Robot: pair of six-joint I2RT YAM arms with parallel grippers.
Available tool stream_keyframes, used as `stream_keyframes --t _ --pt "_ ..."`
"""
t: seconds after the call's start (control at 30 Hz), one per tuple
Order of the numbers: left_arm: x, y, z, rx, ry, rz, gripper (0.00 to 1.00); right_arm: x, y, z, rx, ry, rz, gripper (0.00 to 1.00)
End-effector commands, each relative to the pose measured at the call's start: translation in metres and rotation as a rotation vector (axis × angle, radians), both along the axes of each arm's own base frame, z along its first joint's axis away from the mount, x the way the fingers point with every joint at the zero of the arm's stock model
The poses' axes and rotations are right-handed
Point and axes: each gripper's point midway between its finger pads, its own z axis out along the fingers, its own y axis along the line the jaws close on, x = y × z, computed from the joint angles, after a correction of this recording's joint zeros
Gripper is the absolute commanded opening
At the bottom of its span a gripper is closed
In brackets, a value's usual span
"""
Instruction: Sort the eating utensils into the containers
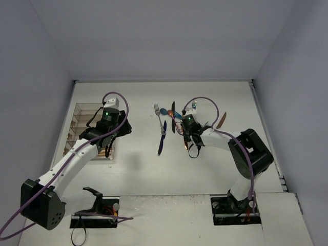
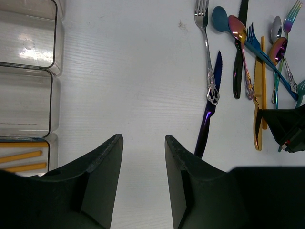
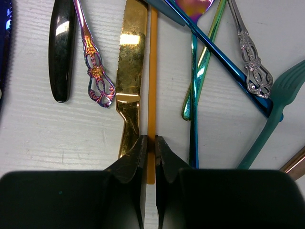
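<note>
Top view: left arm [image 1: 77, 154] stretched toward 1 o'clock beside tray [image 1: 82, 115] at 9; right arm [image 1: 225, 141] folded toward 10 over utensil pile [image 1: 171, 120]. Left wrist: left tool [image 2: 143, 143] half-wide, empty, over bench [image 2: 133, 71]; yellow chopsticks [image 2: 21, 156] in the tray compartment at 8. Right wrist: right tool [image 3: 148, 145] pinched narrow on orange chopstick [image 3: 152, 71], gold knife [image 3: 129, 71] touching it at 9.

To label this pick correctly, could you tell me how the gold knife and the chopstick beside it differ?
The gold knife is broad, shiny and serrated; the chopstick is thin, plain and orange. The right gripper pinches the chopstick; the knife lies outside its grip. Both lie flat, side by side.
</note>
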Motion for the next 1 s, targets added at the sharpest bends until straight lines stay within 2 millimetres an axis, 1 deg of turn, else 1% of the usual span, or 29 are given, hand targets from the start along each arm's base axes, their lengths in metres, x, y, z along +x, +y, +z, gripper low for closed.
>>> stream_keyframes --t 0.0,0.13,0.2,0.23,0.27,0.33,0.47,0.57,0.63,0.67,0.8,0.83,0.97 --pt "0.010 -0.015 0.022 -0.054 -0.071 -0.029 0.37 0.004 0.004 0.008 0.012 -0.009 -0.003 0.00" --pt "0.010 -0.027 0.031 -0.083 -0.078 -0.063 0.38 0.005 0.004 0.034 0.042 -0.060 -0.003 0.00" --pt "0.010 -0.036 0.037 -0.102 -0.082 -0.083 0.38 0.002 0.004 0.055 0.071 -0.098 0.001 0.00" --pt "0.010 -0.040 0.040 -0.110 -0.085 -0.089 0.38 0.000 0.003 0.061 0.079 -0.102 0.006 0.00" --pt "0.009 -0.047 0.043 -0.128 -0.085 -0.111 0.38 -0.005 0.002 0.062 0.079 -0.092 0.008 0.00" --pt "0.009 -0.057 0.049 -0.153 -0.089 -0.134 0.38 -0.012 0.002 0.070 0.102 -0.090 0.015 0.00" --pt "0.009 -0.078 0.062 -0.200 -0.097 -0.180 0.38 -0.035 0.006 0.076 0.170 -0.055 0.045 0.00" --pt "0.009 -0.094 0.070 -0.228 -0.103 -0.214 0.38 -0.051 0.014 0.078 0.217 -0.030 0.076 0.00" --pt "0.009 -0.107 0.072 -0.251 -0.098 -0.239 0.38 -0.062 0.023 0.081 0.257 -0.012 0.110 0.00" --pt "0.008 -0.114 0.077 -0.261 -0.104 -0.254 0.38 -0.067 0.029 0.085 0.268 -0.018 0.133 0.00" --pt "0.008 -0.138 0.082 -0.296 -0.103 -0.301 0.38 -0.079 0.047 0.102 0.325 -0.032 0.202 0.00" --pt "0.009 -0.143 0.081 -0.300 -0.097 -0.307 0.38 -0.080 0.050 0.107 0.334 -0.042 0.216 0.00" --pt "0.007 -0.161 0.080 -0.319 -0.092 -0.332 0.38 -0.079 0.057 0.132 0.346 -0.113 0.260 0.00"
